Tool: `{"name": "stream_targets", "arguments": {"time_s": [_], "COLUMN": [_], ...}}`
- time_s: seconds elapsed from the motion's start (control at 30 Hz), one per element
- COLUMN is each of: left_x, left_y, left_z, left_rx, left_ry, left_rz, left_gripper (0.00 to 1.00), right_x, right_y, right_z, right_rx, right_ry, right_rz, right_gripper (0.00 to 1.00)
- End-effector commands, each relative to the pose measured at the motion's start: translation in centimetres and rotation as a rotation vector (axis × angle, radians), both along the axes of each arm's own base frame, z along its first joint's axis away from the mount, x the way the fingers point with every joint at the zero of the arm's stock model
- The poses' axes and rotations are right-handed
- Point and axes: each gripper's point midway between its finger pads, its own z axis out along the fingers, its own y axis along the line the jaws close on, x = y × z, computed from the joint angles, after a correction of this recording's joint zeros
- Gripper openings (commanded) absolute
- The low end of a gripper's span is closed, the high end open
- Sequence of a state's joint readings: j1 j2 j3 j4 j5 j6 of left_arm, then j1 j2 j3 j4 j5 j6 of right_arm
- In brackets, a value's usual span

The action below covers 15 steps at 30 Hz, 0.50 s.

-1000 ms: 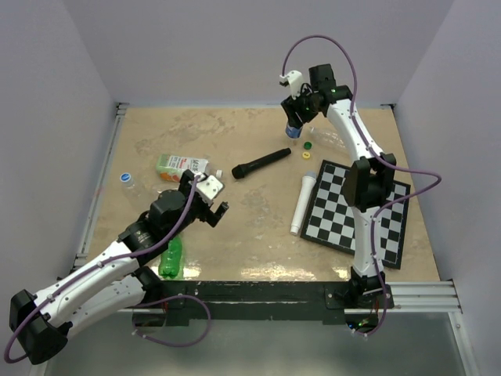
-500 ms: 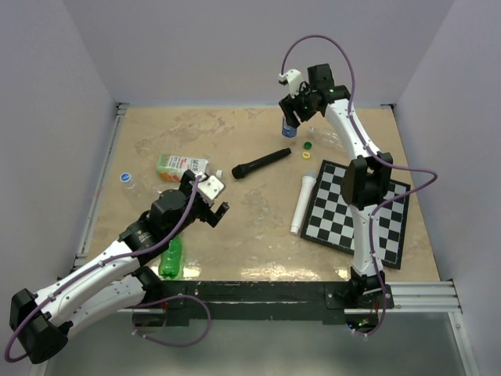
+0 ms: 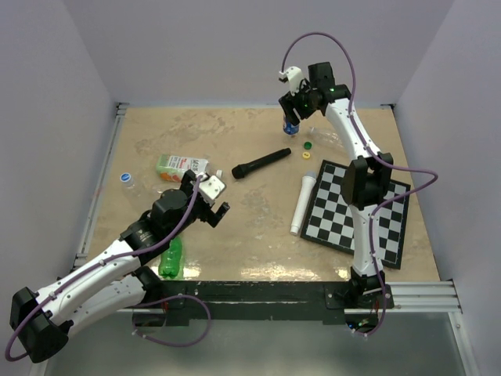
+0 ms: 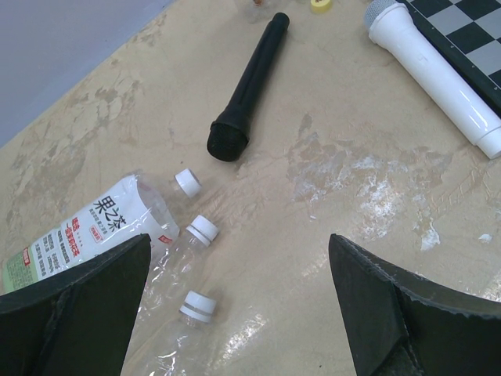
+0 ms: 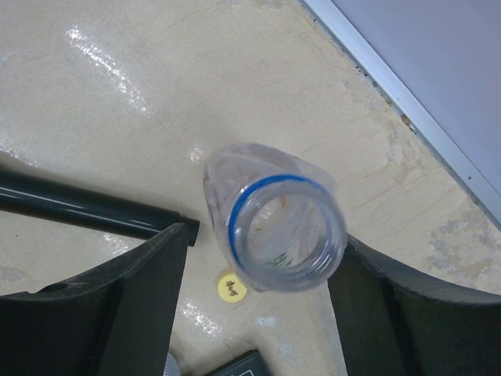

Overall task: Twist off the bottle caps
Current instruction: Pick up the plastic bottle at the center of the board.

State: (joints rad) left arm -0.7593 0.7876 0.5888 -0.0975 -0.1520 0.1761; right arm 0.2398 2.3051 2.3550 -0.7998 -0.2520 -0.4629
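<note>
The right end effector [image 5: 258, 244] straddles an upright, uncapped clear bottle [image 5: 275, 227], fingers apart with a gap on one side. The left end effector [image 4: 239, 243] gapes wide above white bottle caps [image 4: 203, 229] on the worktop [image 4: 329, 157].

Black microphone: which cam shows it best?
Left wrist: the black microphone lies whole and close, head nearest. Top external shows it whole but small; right wrist catches only its handle end.

Left tool [image 4: 239, 266] spread wide — right arm [image 3: 356, 141] stretched far forward.
</note>
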Motion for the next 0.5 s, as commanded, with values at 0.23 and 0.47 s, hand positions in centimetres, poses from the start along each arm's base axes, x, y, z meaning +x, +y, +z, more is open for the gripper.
{"name": "stream_targets", "arguments": {"time_s": [0.23, 0.47], "left_x": [0.3, 0.3], "left_y": [-0.2, -0.2], "left_z": [1.5, 1.5], "left_rx": [-0.024, -0.023], "left_ry": [-0.037, -0.037], "left_rz": [-0.003, -0.001], "left_gripper": [1.00, 1.00], "right_x": [0.3, -0.2], "right_y": [0.1, -0.3], "right_z": [3.6, 5.5], "right_rx": [0.029, 0.044], "right_ry": [-0.077, -0.105], "right_rz": [-0.006, -0.009], "right_gripper": [0.72, 0.73]}}
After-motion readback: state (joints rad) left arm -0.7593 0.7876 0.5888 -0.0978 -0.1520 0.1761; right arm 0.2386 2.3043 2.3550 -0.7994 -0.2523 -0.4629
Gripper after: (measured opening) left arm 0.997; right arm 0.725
